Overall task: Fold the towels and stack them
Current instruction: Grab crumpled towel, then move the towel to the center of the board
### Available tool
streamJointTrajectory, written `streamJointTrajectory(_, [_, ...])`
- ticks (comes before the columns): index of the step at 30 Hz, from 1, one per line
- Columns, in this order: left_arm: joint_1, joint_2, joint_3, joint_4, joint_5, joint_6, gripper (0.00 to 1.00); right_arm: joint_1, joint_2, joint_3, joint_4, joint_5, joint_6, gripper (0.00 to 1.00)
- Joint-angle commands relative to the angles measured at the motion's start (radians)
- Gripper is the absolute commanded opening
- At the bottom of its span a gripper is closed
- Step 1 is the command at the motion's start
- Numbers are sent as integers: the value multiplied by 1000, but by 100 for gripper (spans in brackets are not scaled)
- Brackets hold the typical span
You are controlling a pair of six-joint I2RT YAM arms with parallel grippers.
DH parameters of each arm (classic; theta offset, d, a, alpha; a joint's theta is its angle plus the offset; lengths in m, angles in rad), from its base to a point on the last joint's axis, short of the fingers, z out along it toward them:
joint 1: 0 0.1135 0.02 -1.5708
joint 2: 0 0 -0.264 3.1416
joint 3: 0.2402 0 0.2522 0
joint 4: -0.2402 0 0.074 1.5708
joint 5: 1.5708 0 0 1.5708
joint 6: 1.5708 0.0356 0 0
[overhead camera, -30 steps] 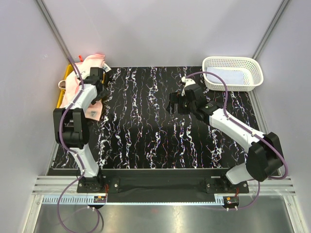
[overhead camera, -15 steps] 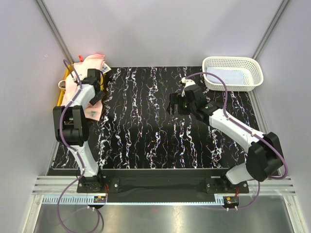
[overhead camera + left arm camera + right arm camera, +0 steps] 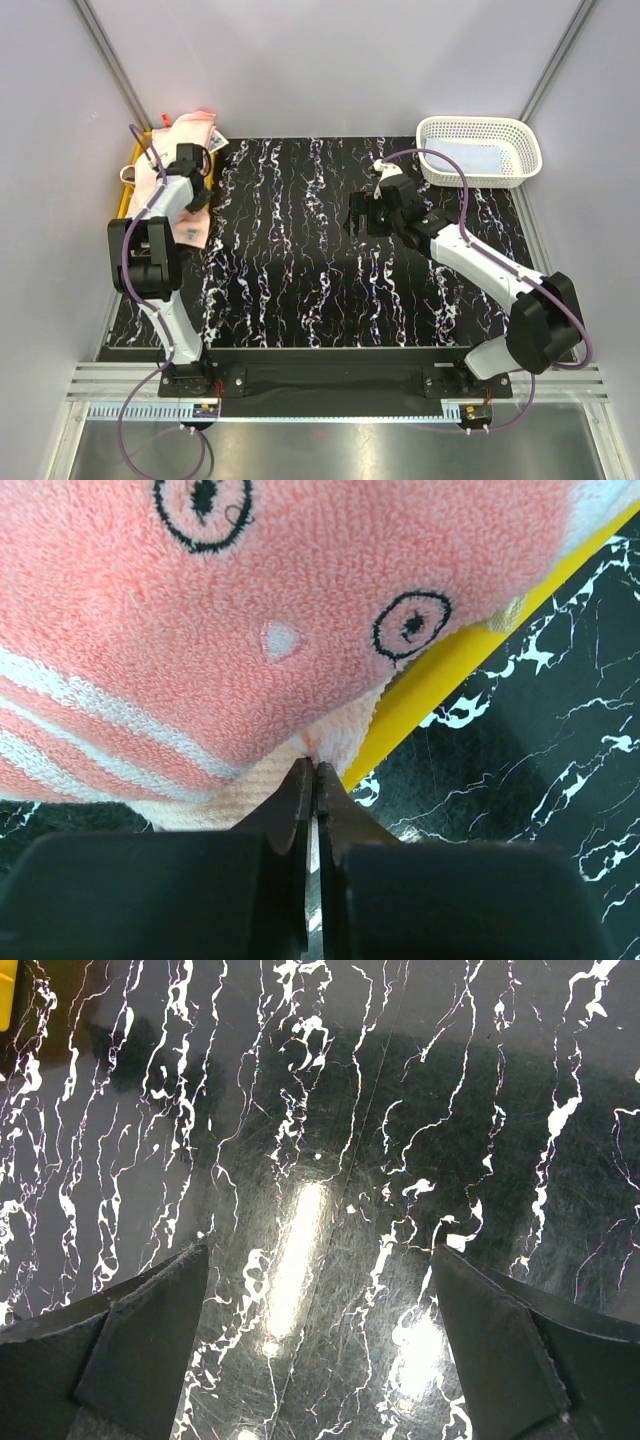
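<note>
At table's far-left edge: left gripper pinched shut on hem of pink striped towel; towel heaped over yellow tray, hanging past its rim. Mid-table: right gripper spread wide, holding nothing, hovering above black marbled table. Far right: white basket containing pale blue towel.
</note>
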Motion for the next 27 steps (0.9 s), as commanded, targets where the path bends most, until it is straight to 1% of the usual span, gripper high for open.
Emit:
streamJointTrajectory(1, [7,-64,49,47,23,48,0,-1,-34,4,26,31,-9,100])
streamJointTrajectory(8, [7,-149,130,54,144,98,0,-1,-35,18,20,28,-9,100])
streamJointTrajectory(12, [4,-201,247,17,190,118,0,-1,-34,30,14,31,-13,100])
streamJointTrajectory(22, [-52,-243,482,-77,253,183,0,-1,-38,59,-1,60,-19,100])
streamJointTrajectory(23, [-102,-241,503,-98,247,193,0,-1,-42,61,-4,68,-22,100])
streamJointTrajectory(24, [-122,-243,541,-110,240,212,0,-1,-43,67,-9,74,-24,100])
streamJointTrajectory(27, [-203,-261,577,-130,226,226,0,-1,-55,78,-20,115,-26,100])
